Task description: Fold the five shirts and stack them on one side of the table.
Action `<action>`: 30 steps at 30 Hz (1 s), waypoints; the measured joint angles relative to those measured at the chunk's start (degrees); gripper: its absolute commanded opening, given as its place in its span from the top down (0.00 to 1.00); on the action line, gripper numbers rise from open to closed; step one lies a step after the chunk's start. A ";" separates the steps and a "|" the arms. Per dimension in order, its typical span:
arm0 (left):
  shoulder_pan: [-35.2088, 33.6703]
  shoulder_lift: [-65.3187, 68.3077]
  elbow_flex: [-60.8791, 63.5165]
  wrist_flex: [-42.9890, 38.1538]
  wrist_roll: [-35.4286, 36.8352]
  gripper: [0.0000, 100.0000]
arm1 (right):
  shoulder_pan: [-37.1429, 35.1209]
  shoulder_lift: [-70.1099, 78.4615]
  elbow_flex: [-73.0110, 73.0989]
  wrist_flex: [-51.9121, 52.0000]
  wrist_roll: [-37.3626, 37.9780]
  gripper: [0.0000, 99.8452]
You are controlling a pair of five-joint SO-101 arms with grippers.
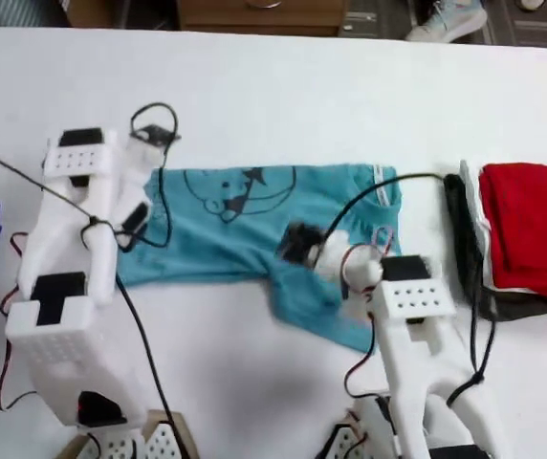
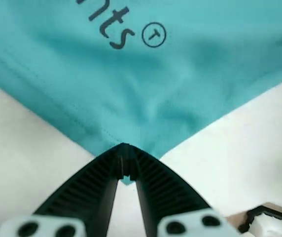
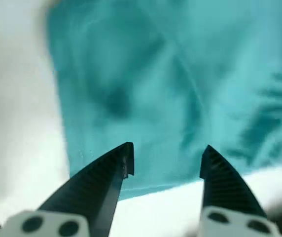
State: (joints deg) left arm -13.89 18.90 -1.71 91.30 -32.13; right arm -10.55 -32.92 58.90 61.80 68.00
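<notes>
A teal shirt (image 1: 245, 229) lies mid-fold at the centre of the high view on the white bench (image 1: 254, 86), the left claw (image 2: 126, 173) pinched shut on its corner and the right claw (image 3: 168, 148) wide open, empty, over its lower edge, probably needing to close there next.

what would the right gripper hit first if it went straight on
Most likely the teal shirt: the open right gripper points at its fabric near an edge, though depth is unclear.
</notes>
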 measured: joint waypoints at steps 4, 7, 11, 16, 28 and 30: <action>0.00 0.00 -4.75 4.84 0.09 0.98 | -5.89 -0.09 1.67 4.66 7.21 0.76; 0.00 0.00 -8.70 7.74 0.09 0.98 | -9.67 -0.18 1.76 5.80 8.35 0.76; 0.00 0.09 -13.36 9.41 0.09 0.98 | -10.90 -0.70 1.76 5.80 8.53 0.76; -0.26 0.09 -14.86 9.41 0.09 0.98 | -11.52 -0.70 3.87 5.71 8.53 0.76; -0.18 0.09 -14.86 9.41 0.09 0.98 | -7.56 -0.70 5.71 2.37 5.10 0.76; -0.18 0.09 -14.86 9.41 0.09 0.98 | -7.65 -0.70 5.71 2.46 3.78 0.74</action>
State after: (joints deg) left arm -14.07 18.99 -16.57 100.70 -32.04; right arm -18.20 -33.63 64.62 64.26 71.78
